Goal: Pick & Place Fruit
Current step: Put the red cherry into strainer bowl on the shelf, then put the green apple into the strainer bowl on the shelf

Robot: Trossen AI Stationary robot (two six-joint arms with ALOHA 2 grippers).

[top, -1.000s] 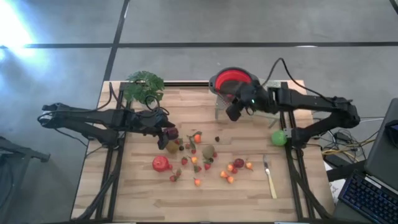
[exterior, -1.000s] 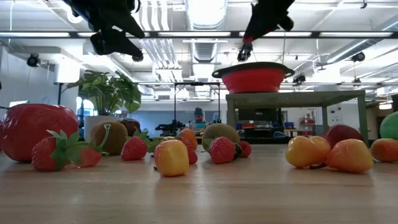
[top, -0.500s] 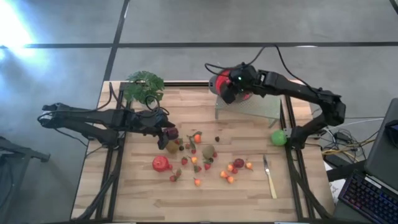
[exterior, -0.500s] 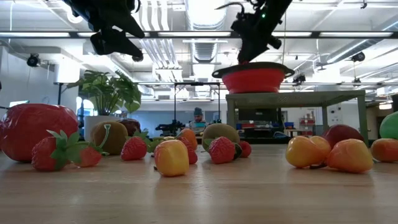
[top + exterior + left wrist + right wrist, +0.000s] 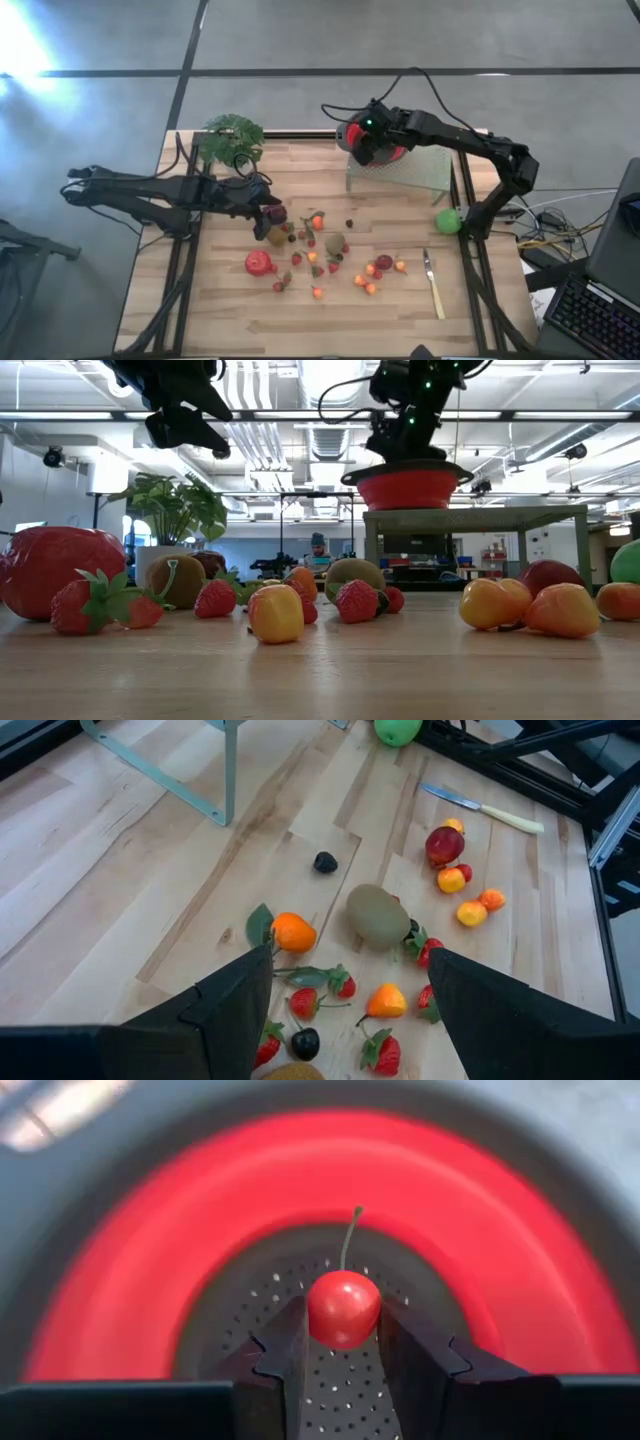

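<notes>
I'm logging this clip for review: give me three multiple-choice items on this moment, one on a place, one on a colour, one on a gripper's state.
1. Where is the right gripper?
A. Over the red bowl on the stand
B. Beside the knife
C. Above the potted plant

2. What colour is the fruit at the table's right edge, by the right arm's base?
A. Orange
B. Green
C. Brown

3. What is the left gripper doing?
A. Gripping a strawberry
B. Resting on the wood
C. Open, holding nothing, above the fruit pile

Answers:
1. A: the right wrist view looks straight down into the bowl.
2. B: the green fruit sits alone there.
3. C: its fingers stand apart with only scattered fruit showing below.
</notes>
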